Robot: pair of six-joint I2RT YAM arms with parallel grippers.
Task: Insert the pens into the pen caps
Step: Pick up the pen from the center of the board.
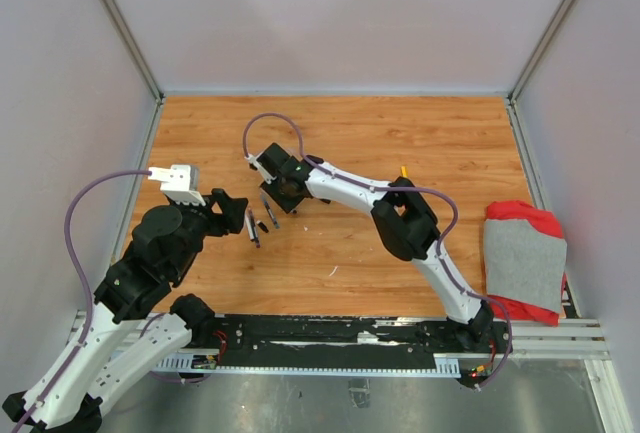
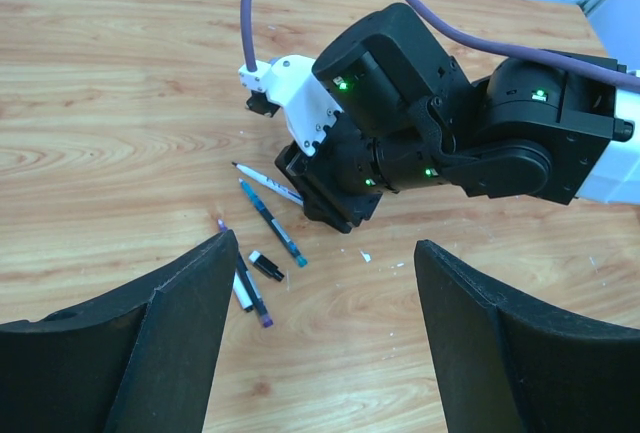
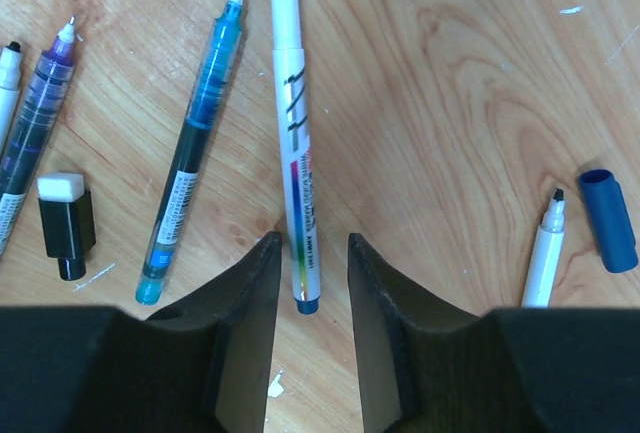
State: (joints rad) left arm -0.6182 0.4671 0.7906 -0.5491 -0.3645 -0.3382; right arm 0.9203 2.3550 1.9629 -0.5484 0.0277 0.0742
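In the right wrist view a white pen with a rainbow stripe and a blue end lies between the fingertips of my right gripper. The jaws are narrow but open, with a gap on each side of the barrel. Beside it lie a blue pen, a purple pen and a black pen cap with a white end. To the right are another white pen and a dark blue pen cap. My left gripper hovers open and empty just short of the pens.
A red and grey cloth lies at the table's right edge. A small yellow cap sits behind the right arm. White walls enclose the wooden table on three sides. The right arm fills the space beyond the pens.
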